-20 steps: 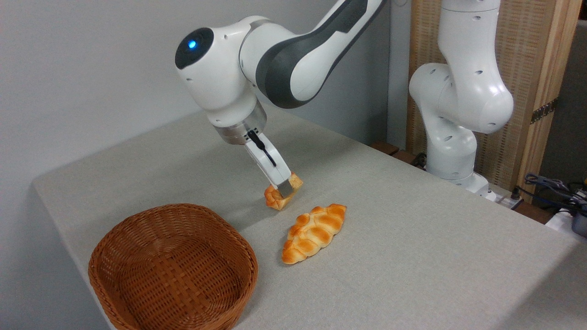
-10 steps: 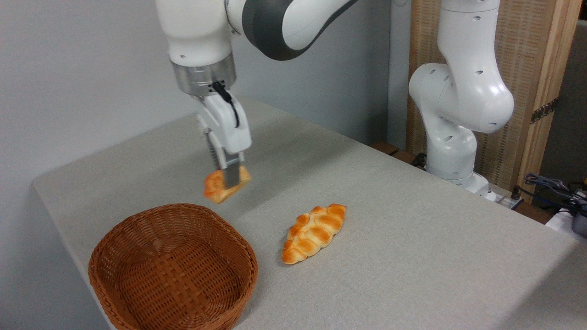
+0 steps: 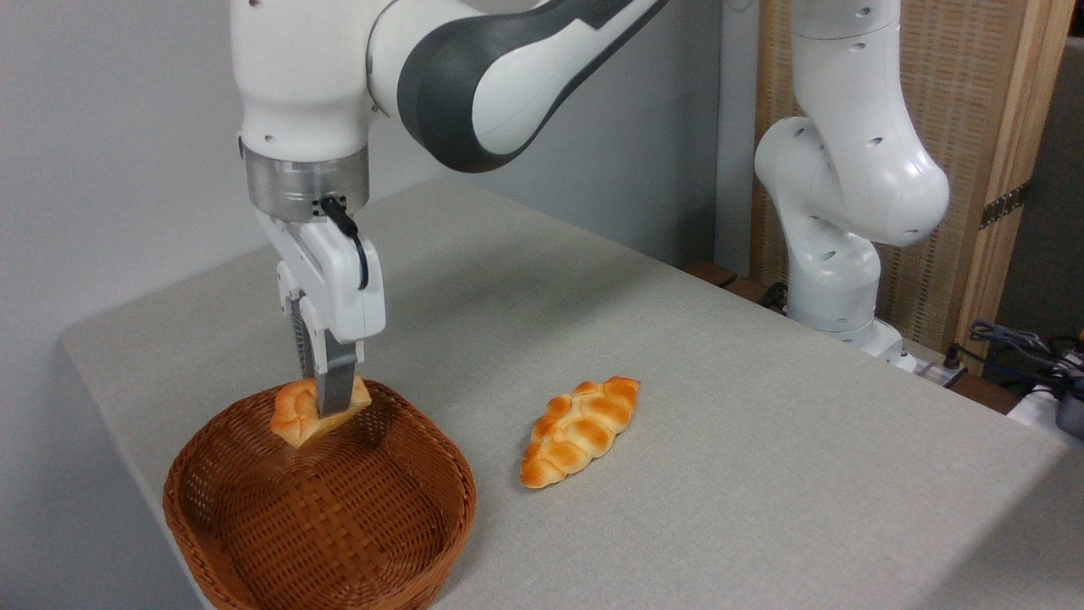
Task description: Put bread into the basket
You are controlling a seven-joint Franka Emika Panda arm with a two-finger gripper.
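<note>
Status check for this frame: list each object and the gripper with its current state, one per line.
gripper: shut on the bread, pointing straight down over the basket's far side.
bread: held in the air, tilted, above the basket's inside, not yet released.
basket: upright on the table, nothing lying in it.
braided loaf: lying flat on the table to the right of the basket, untouched.
table: grey top, carrying the basket and the loaf.

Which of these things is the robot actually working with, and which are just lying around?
In use:
- small bun, pinched in the gripper over the basket
- wicker basket, where the bun goes

Just lying about:
- braided loaf on the table, untouched
- cables at the far right edge
</note>
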